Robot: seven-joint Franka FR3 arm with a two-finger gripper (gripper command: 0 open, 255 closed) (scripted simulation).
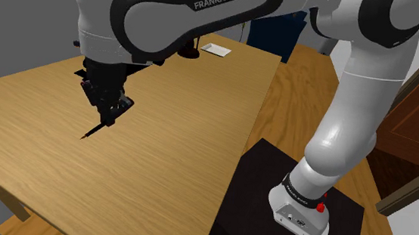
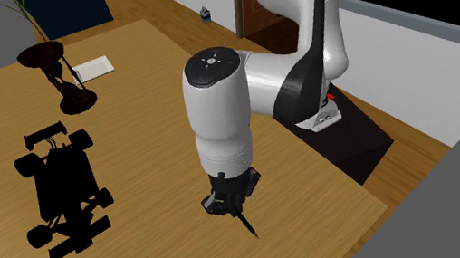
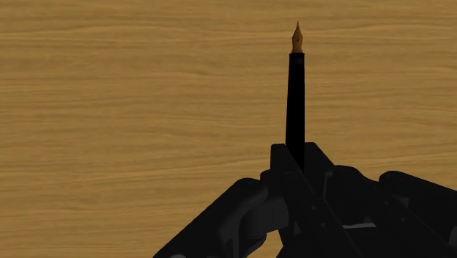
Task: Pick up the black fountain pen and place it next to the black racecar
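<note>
Rear of pen (image 3: 295, 95) hidden inside pincer (image 3: 296, 163)

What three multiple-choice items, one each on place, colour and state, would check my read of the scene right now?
1. In the second exterior view, where does the racecar lie from the end effector?
A) to its left
B) to its right
C) directly beneath it

2. What colour is the nib of the pen?
A) white
B) golden brown
C) blue

3. The end effector is:
A) open over the pen
B) shut on nothing
C) shut on the pen

Answers:
1 A, the racecar sits on the table at that view's left.
2 B, the wrist view shows a golden-brown tip.
3 C, the pen juts out from its grip.
</note>
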